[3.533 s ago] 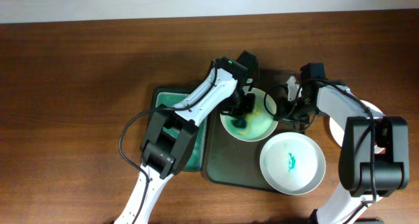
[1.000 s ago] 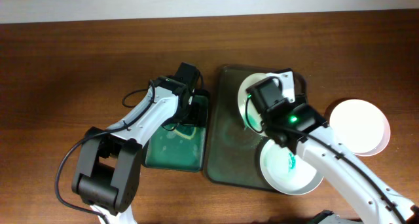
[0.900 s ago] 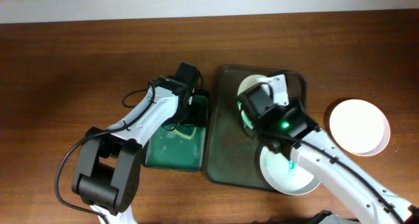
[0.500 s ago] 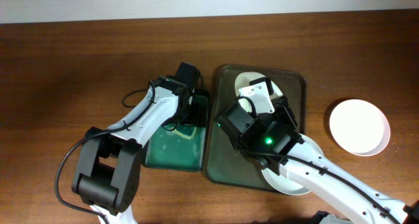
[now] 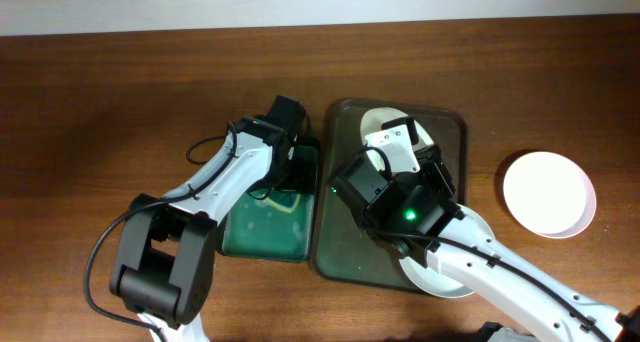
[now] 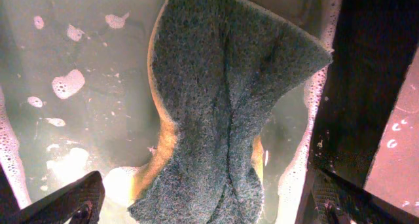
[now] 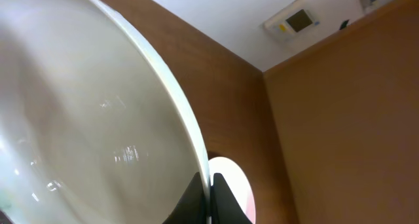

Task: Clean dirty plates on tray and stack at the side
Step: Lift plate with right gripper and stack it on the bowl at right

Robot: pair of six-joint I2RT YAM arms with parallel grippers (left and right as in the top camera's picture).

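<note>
Plate (image 7: pixel 78 119) tilts above dark tray (image 5: pixel 452 132) on brown wooden table (image 5: pixel 100 112).

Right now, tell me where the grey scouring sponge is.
The grey scouring sponge lies in soapy water in the green wash tub, just left of the dark tray in the overhead view, under the left gripper.

white plate (image 5: pixel 373 122) tilted over dark tray (image 5: pixel 340 252), clean plate (image 5: pixel 545 192) aside
</note>
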